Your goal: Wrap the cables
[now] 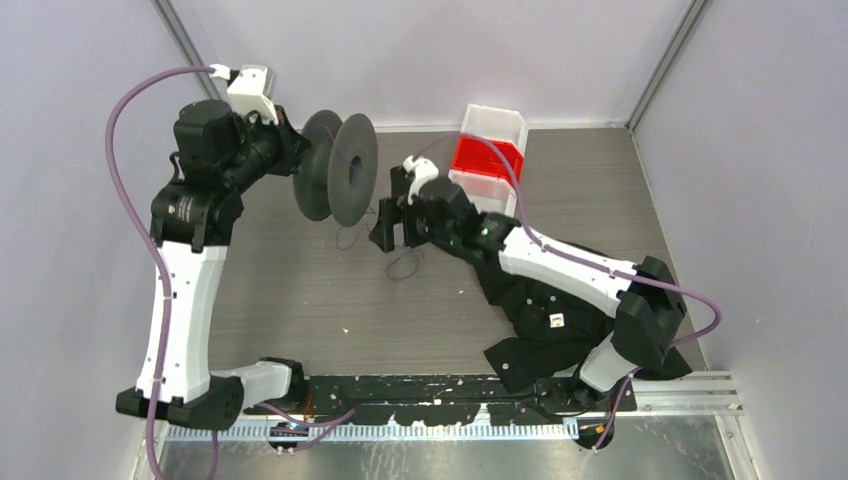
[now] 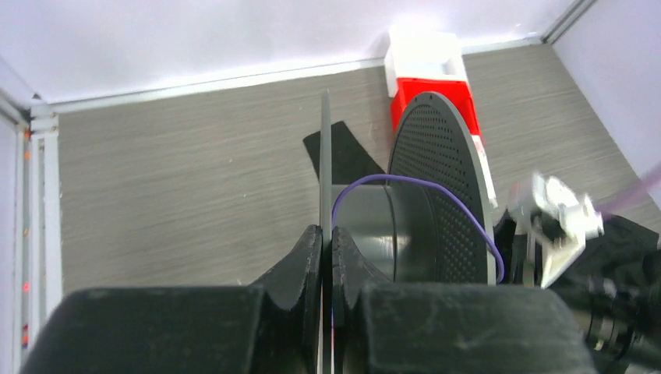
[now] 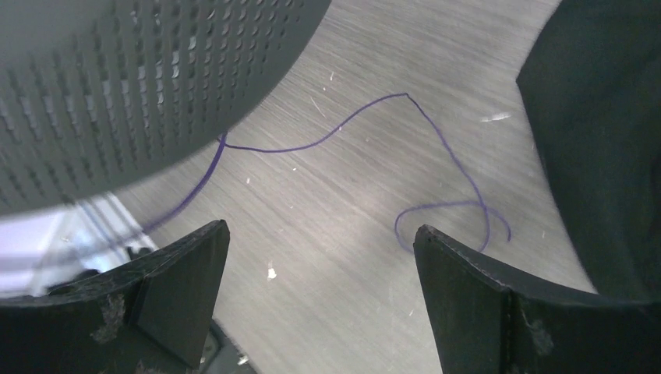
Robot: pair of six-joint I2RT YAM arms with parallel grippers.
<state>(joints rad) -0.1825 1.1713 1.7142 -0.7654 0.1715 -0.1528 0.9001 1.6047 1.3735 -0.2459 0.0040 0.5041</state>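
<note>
My left gripper (image 2: 326,238) clamps the reel (image 1: 350,168) by a flange near the far edge of the table (image 1: 300,300). The right gripper (image 3: 321,230), fingers apart, hangs over the wire (image 3: 406,95), which lies mostly loose. Wrapping has barely begun, I judge.

Bright, even light; soft shadows beneath the dark grey two-flanged reel (image 1: 350,175). Close up, its perforated flange blurs and the grey wood-grain table (image 3: 343,257) beside it glares.

Grey wood-grain table (image 1: 300,290) with red-and-white bin (image 1: 495,120), crumpled black garment (image 1: 530,300), apparently slack cable loops (image 3: 446,146).
</note>
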